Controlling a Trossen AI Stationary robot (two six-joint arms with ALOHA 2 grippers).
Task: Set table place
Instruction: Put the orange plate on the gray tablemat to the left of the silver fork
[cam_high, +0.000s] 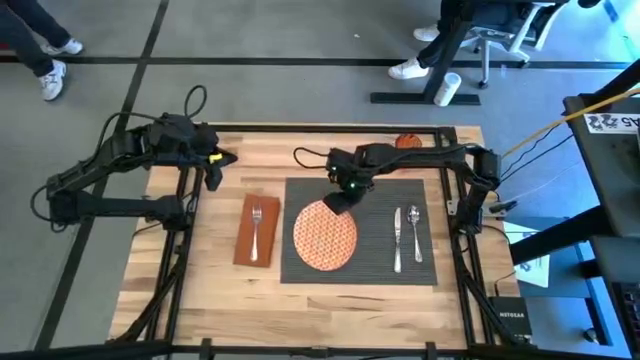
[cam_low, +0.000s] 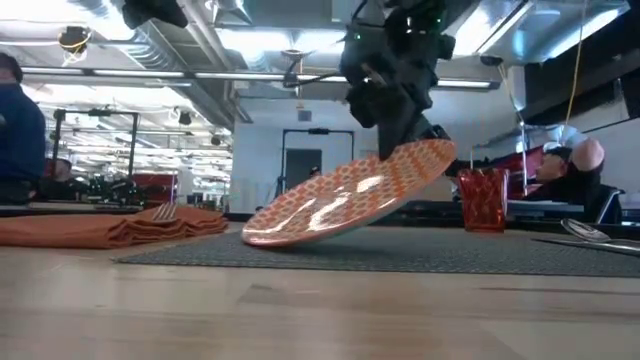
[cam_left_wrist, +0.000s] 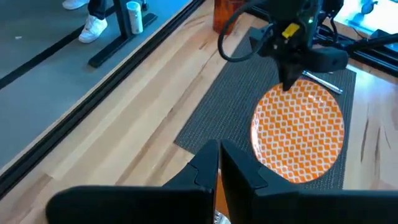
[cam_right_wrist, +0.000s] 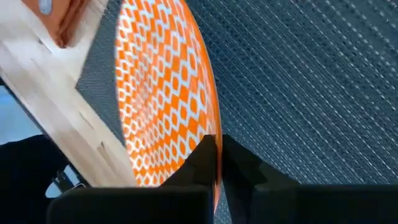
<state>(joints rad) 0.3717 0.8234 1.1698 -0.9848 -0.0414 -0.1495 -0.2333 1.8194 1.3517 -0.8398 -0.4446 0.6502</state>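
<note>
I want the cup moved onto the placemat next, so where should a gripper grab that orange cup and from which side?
Judging by its pose, grip the orange cup across its upper wall, near the rim, coming down from above. It stands upright with its mouth up at the table's far edge, beyond the placemat. The right gripper is shut on the tilted plate, and nothing crowds the cup.

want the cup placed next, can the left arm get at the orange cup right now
Probably not easily. The cup stands at the table's far edge beyond the placemat, and the right hand, holding the tilted plate by its rim, lies across the way. The left hand hovers near the napkin.
</note>
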